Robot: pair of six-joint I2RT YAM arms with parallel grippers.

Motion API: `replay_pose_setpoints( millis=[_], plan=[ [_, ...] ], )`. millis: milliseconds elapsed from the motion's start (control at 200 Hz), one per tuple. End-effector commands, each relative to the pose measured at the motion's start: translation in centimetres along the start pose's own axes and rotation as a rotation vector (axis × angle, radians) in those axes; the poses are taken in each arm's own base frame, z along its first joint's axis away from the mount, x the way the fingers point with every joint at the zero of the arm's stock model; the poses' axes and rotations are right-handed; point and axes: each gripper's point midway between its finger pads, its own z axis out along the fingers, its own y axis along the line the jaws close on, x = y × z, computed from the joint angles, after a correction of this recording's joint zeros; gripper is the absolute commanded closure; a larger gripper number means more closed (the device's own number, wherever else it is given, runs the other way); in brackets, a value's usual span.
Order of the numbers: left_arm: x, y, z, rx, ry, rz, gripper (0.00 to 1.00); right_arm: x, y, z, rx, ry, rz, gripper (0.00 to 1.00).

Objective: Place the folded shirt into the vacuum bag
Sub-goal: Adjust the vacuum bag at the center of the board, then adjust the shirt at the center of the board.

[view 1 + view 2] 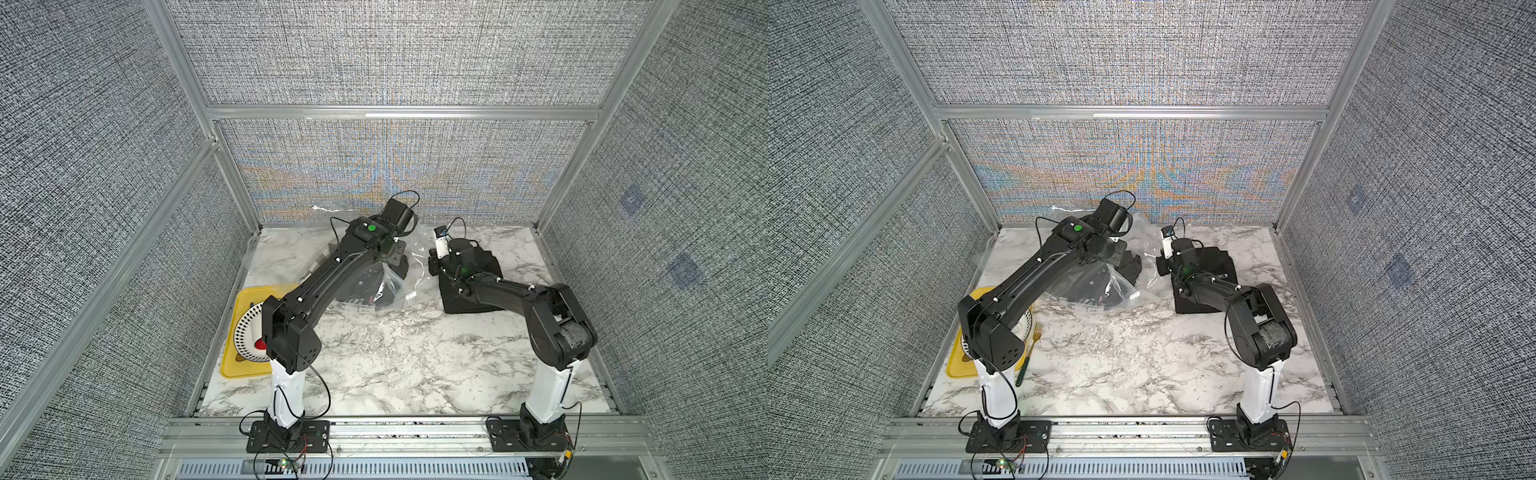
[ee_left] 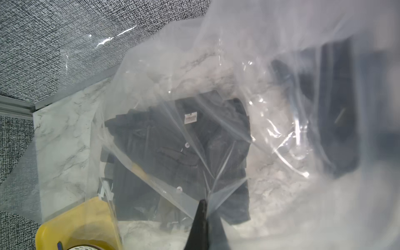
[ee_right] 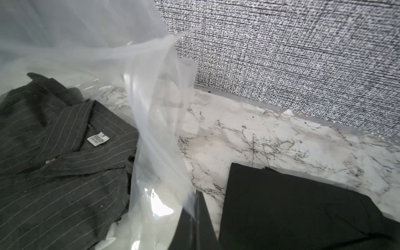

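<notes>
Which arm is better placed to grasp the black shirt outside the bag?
Probably right: both grippers pinch the vacuum bag, but the right gripper sits beside the black folded shirt, the left gripper farther.

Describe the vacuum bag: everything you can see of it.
The vacuum bag is clear, crinkly, glossy plastic, crumpled at the back of the marble table, left of centre. The left gripper and right gripper each pinch its film, jaws shut, holding part of it raised. A dark striped shirt lies inside, showing through. A small white piece sits on its near edge; no valve is visible.
</notes>
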Motion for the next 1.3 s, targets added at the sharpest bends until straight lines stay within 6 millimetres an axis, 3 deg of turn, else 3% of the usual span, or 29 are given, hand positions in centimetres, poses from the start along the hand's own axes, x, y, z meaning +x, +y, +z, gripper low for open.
replay_pose_setpoints(
  millis=[0,80,100,245,360,465,571,741,811,911,1161,1231,1296],
  plan=[
    [0.1,-0.5,0.7,0.022,0.008,0.004,0.97,-1.6,-0.6,-0.1,-0.074,-0.043,0.125,1.00],
    [0.3,-1.3,0.9,0.062,0.016,0.005,0.98,-1.8,-1.8,0.4,-0.104,-0.028,0.197,1.00],
    [0.8,-1.7,2.1,0.070,0.042,0.009,0.98,-1.8,-2.1,0.6,-0.110,-0.023,0.215,1.00],
    [1.2,-4.1,4.4,0.165,0.072,0.016,0.98,-2.2,-3.9,1.4,-0.176,-0.005,0.360,1.00],
    [0.0,-6.2,6.8,0.231,0.065,0.042,0.98,-2.4,-5.2,1.6,-0.221,-0.009,0.475,1.00],
    [-1.5,-6.5,9.0,0.200,0.062,0.052,1.00,-1.7,-6.1,2.9,-0.252,0.056,0.555,1.00],
    [-2.4,-5.8,9.5,0.165,0.066,0.044,1.00,0.5,-7.8,3.0,-0.204,0.142,0.604,0.74],
    [-2.3,-4.2,8.5,0.125,0.039,0.013,1.00,2.5,-11.5,-2.6,-0.037,0.133,0.618,0.47],
    [-2.5,-2.8,7.9,0.105,0.019,-0.018,1.00,3.3,-12.2,-4.3,0.011,0.152,0.614,0.43],
    [-2.8,-1.5,7.3,0.110,0.004,-0.051,1.00,5.0,-11.6,-5.9,0.029,0.196,0.609,0.42],
    [-2.5,-2.2,8.0,0.155,0.022,-0.049,1.00,11.5,-5.9,-7.4,-0.131,0.327,0.721,0.43],
    [-2.2,-2.5,8.5,0.165,0.035,-0.049,1.00,13.4,-5.5,-7.2,-0.137,0.368,0.754,0.43],
    [-2.0,-2.6,8.6,0.170,0.043,-0.051,1.00,15.7,-6.3,-7.3,-0.064,0.432,0.771,0.43]
  ],
)
